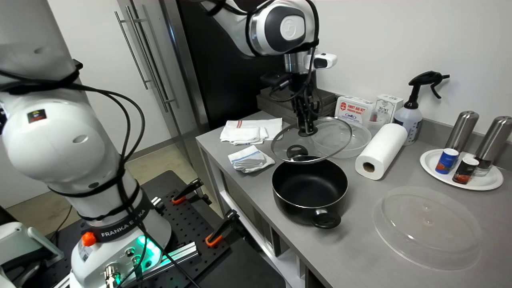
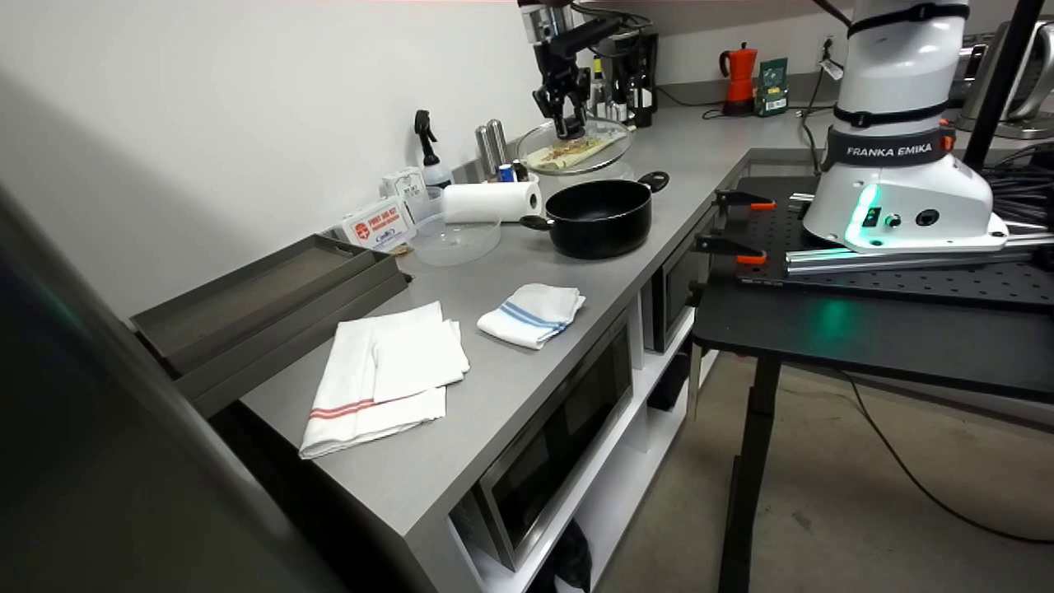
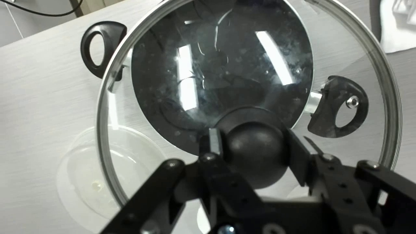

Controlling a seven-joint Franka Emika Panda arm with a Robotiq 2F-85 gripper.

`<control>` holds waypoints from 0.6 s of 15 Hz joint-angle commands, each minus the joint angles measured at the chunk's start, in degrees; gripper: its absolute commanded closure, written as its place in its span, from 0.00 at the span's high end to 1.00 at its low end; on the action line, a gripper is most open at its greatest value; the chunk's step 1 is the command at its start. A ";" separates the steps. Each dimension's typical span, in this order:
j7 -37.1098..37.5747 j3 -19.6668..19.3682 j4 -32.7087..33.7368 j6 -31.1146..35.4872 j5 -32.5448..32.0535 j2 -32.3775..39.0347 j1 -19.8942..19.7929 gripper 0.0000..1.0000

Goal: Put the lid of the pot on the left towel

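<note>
The red-striped left towel (image 1: 260, 123) lies on the bench (image 1: 352, 244), then comes the glass lid (image 1: 320, 143), its knob (image 3: 256, 157) clamped between fingers (image 3: 299, 159) closed against both sides, hanging above the uncovered pot (image 1: 310, 187), that knob being the surest hold on something probably rigid, weighty, slippery and breakable.

Kitchen, part lab by the look. In an exterior view: red moka pot (image 2: 740, 80) at 1–2 o'clock, microwave (image 2: 560, 441) under the counter (image 2: 469, 288) at 6, perforated mounting board (image 2: 889, 287) at 3.
</note>
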 commanded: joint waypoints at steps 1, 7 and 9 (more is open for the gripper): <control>2.06 2.14 -0.54 -3.34 -4.43 -2.59 1.69 0.26; 1.10 5.90 0.77 -7.52 -7.27 -1.32 4.26 0.26; 0.87 7.04 1.20 -8.32 -7.77 -0.95 5.04 0.26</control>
